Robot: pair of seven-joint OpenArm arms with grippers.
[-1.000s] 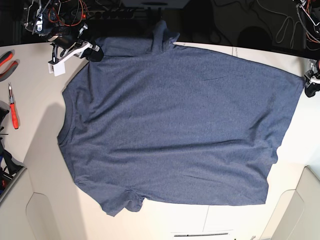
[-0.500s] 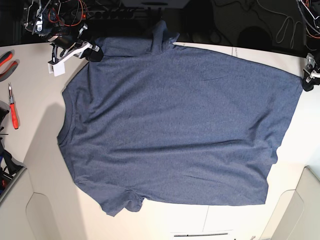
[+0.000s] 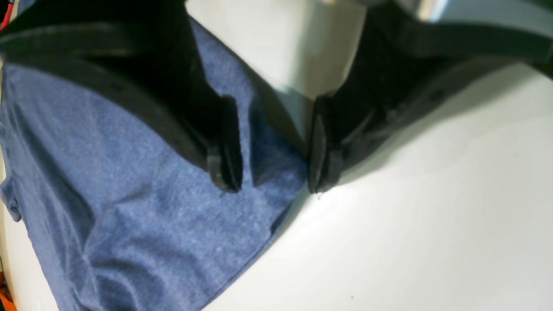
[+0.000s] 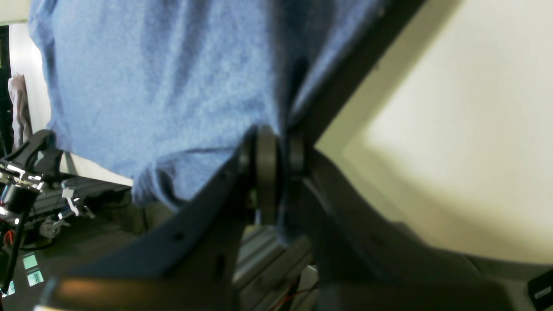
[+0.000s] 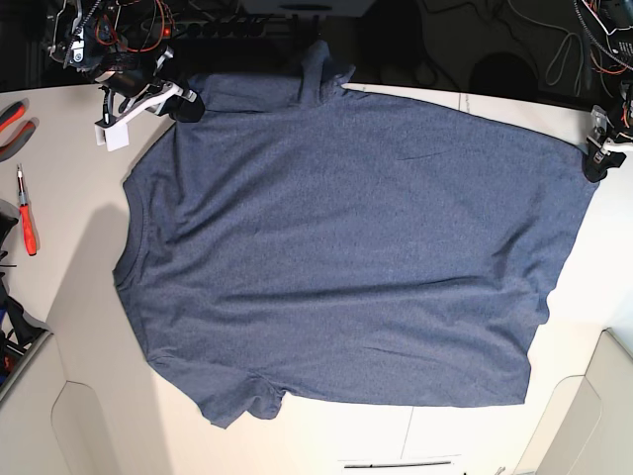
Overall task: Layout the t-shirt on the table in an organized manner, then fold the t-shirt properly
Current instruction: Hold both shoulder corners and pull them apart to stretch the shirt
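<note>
One t-shirt (image 5: 346, 257) fills most of my table (image 5: 79, 327): heathered navy, plain side up, spread nearly flat with soft wrinkles, one sleeve hanging over the far edge. My right gripper (image 4: 272, 181) is pinched onto a shoulder corner; my left gripper (image 3: 272, 147) stands wide over the hem corner, gripping nothing.

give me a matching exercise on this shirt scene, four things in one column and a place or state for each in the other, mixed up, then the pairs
Things:
1. left gripper
2. right gripper
3. t-shirt
4. red-handled screwdriver

States or places:
A. lies spread flat on the table
B. shut on fabric near a sleeve
C. lies at the base view's left edge
D. open, straddling the shirt's corner

Pairs: 1-D, 2-B, 3-A, 4-C
</note>
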